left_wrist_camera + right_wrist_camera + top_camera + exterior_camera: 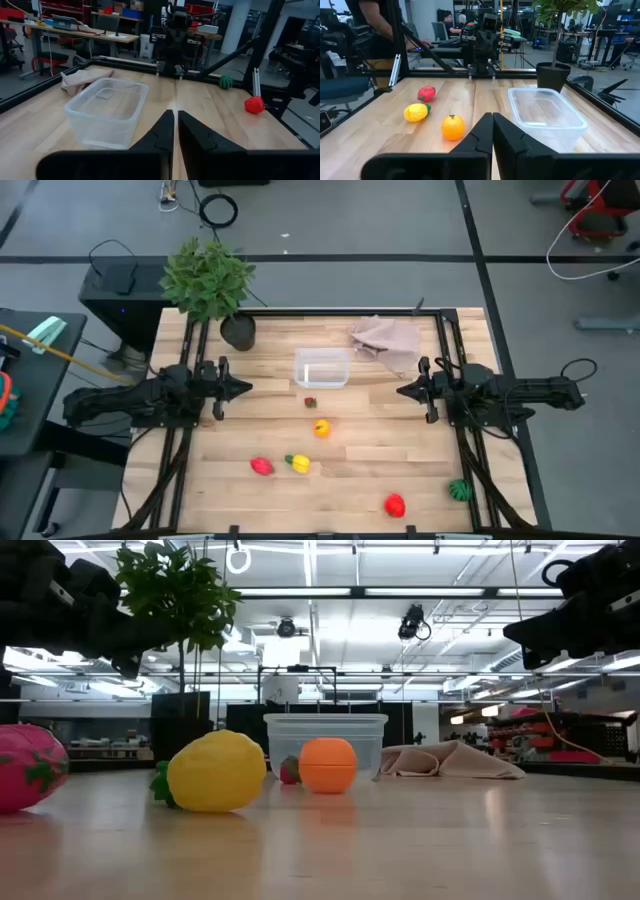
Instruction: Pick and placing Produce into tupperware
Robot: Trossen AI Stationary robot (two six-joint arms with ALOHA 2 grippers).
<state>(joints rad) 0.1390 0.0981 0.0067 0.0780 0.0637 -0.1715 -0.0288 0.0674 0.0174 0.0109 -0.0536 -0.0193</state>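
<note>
None of the produce is in the tupperware (322, 370) as far as I can see, so I judge the whole job still ahead of me; the clear box sits empty toward the far middle of the table (400, 470), between the potted plant (212, 285) and the crumpled beige cloth (386, 340); six pieces lie loose on the wood; a small dark red piece (310, 402) is just beside the box's near wall, the orange fruit (321, 428) a little nearer still, the yellow piece (299, 464) and the pink-red piece (261, 466) close together further toward the near edge, and the red piece (395, 504) and the green piece (459, 490) well apart from the rest at the near right; the left gripper (243, 388) hangs above the table at the left with its fingers pressed together, holding nothing; the right gripper (404, 391) faces it from the right, fingers likewise pressed together and empty; the box looks translucent, rectangular with rounded corners, lidless and upright, its walls thin enough to show the table through them; my guess is it will slide easily if a fruit is dropped against its rim.
</note>
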